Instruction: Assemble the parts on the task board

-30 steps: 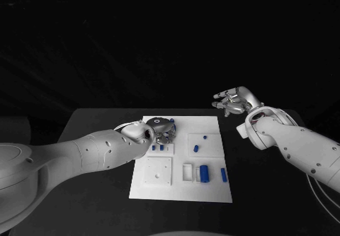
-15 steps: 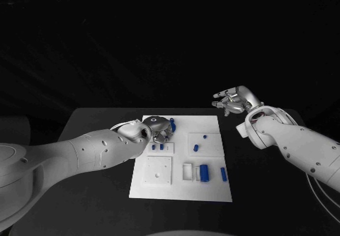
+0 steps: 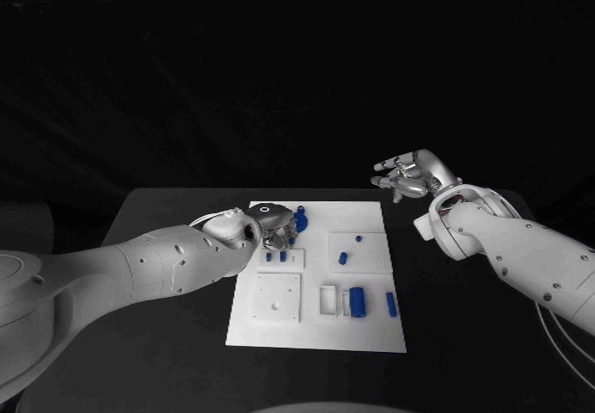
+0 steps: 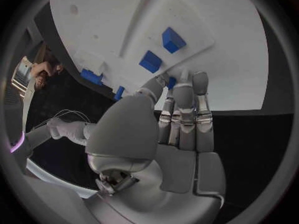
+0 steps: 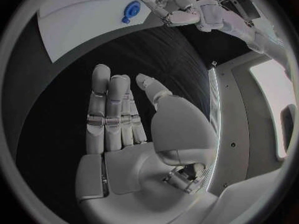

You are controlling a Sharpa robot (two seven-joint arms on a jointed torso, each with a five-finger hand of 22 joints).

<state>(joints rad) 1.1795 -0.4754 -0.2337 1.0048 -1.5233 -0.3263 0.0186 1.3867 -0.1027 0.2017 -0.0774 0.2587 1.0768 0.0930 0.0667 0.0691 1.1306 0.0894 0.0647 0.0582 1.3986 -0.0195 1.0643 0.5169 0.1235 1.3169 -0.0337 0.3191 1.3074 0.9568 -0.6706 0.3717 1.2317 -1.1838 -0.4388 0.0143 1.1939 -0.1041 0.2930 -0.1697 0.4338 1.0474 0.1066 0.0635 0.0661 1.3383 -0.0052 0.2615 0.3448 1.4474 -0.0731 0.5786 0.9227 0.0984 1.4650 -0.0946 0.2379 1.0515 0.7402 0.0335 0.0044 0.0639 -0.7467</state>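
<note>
At the near end of the task board (image 3: 316,331) blue parts (image 3: 358,302) lie in recesses. Farther up, the left hand (image 3: 275,225) pinches a small blue part (image 4: 171,82) at the board's far corner. To the right of the board, the right hand (image 3: 406,176) hangs released, fingers apart.

Dim scene, one bright white plate against black.

In the head view the room from nine through twelve to three o'clock is near black with no detail, and the task board (image 3: 316,323) is the brightest surface. The black table (image 3: 162,215) reads as flat dark grey. Soft highlights sit on the white arms. Both wrist views are fisheye circles in dark frames, and the board's straight edges bend. The left hand (image 4: 181,117) and right hand (image 5: 124,119) show gentle sheen, no harsh glare; rims are blurred.
</note>
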